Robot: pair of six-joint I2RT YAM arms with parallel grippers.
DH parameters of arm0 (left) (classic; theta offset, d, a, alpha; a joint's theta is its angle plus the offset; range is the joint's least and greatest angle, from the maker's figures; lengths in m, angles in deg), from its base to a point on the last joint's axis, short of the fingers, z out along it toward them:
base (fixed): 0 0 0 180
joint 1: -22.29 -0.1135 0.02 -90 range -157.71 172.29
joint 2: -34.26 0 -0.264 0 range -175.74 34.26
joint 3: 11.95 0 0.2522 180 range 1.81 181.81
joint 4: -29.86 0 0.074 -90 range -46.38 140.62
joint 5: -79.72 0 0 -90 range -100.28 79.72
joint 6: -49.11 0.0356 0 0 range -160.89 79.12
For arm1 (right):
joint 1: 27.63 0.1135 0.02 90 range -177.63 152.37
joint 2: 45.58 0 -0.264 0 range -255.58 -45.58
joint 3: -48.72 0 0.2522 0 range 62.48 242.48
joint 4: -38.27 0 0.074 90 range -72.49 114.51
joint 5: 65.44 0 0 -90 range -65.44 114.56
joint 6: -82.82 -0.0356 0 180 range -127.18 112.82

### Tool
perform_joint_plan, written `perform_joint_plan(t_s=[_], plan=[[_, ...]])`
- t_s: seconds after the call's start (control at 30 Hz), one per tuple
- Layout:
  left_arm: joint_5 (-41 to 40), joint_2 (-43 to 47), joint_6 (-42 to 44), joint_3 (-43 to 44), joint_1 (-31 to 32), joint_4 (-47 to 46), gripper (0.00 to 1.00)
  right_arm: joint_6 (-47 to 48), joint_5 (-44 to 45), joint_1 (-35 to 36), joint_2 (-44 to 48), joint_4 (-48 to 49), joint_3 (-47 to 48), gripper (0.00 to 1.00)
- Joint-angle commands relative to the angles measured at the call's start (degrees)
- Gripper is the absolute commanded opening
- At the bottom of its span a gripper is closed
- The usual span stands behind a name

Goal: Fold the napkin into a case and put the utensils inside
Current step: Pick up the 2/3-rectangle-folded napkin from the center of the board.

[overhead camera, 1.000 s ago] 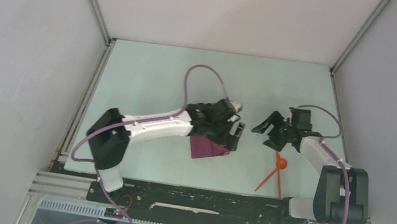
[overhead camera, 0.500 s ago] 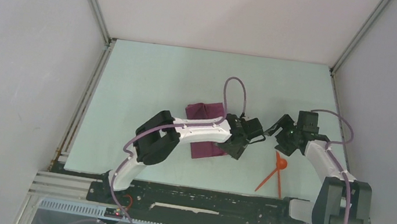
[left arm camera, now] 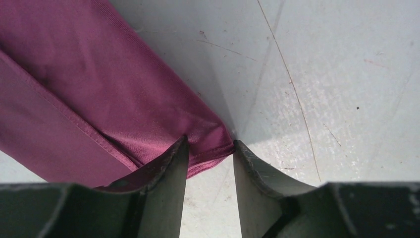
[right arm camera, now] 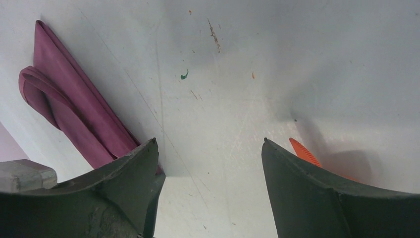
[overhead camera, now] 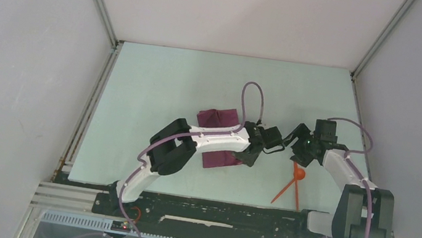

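— So, where is the napkin (overhead camera: 216, 120)?

— Flat on the table (overhead camera: 157, 86), a plum-purple oblong folded over on itself. The left wrist view shows a hemmed layer lying on another.

— And the utensils?

— Outside the cloth, on the bare table to the right of the napkin. The spoon (overhead camera: 298, 175) and the stick (overhead camera: 296, 196) come together near the spoon's bowl and spread apart at their near ends.

— How does the left arm (overhead camera: 218, 137) stand?

— Its elbow is bent left of the napkin and its forearm lies across the napkin's middle. The wrist is past the napkin's right edge and turned down.

— Its pincer?

— The left gripper (left arm camera: 210, 144) is at the napkin's near right corner. The jaws are drawn in to a narrow gap, and the tip of that corner sits between them. One finger overlaps the cloth and the other meets the corner's edge. Whether they actually pinch it, I cannot tell.

— And further right?

— The right arm (overhead camera: 339, 165) reaches in toward the napkin's right side, with its wrist close to the left one. The right gripper (right arm camera: 210, 141) stands wide apart over bare table, with nothing between its fingers. In its own view the napkin's fold lies just outside one finger, and an orange-red tip of one utensil lies just outside the other. Which utensil it is I cannot tell.
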Motion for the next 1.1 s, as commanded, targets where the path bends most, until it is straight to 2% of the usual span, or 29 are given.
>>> perform_joint_plan(t_s=[0.0,0.1,0.23,0.3,0.37,0.5,0.6,0.73,0.93,1.0,1.07], plan=[[-1.60,-0.85,-0.45,0.98,0.35,1.08,0.42,0.66,-1.80,0.12,-0.13,3.07,0.06,0.85],[-2.10,0.17,0.13,0.06,0.35,0.43,0.28,1.18,-5.57,0.09,-1.31,4.99,0.07,0.87],[-2.75,6.17,1.13,-4.43,-0.17,-2.93,0.21,1.09,-15.55,-0.37,-4.98,10.47,0.08,0.92],[-3.13,9.43,1.18,-7.07,-0.76,-4.53,0.11,0.00,-20.09,-0.37,-7.49,14.37,0.05,0.98],[-3.12,12.38,1.29,-9.69,-1.30,-5.93,0.07,-1.78,-24.14,-0.42,-10.20,18.61,0.20,1.00],[-2.34,17.27,1.22,-14.23,-1.99,-8.33,0.06,-4.45,-29.73,1.18,-16.29,25.86,1.48,1.00],[-1.36,19.71,0.85,-16.93,-2.56,-9.25,0.04,-6.06,-32.01,5.41,-20.75,29.70,3.66,1.00],[-1.25,21.85,0.70,-19.05,-3.23,-9.45,0.02,-13.00,-34.34,9.46,-27.16,40.71,4.62,1.00],[0.12,24.15,0.25,-20.39,-3.83,-9.35,0.00,-21.80,-33.35,14.73,-35.88,49.37,8.54,1.00],[0.11,24.54,0.07,-20.44,-3.83,-9.06,0.00,-24.82,-32.90,16.32,-37.88,53.58,9.19,0.98],[0.07,24.77,-0.06,-20.31,-3.95,-8.75,0.00,-26.12,-31.87,17.23,-39.27,53.72,10.33,0.94]])
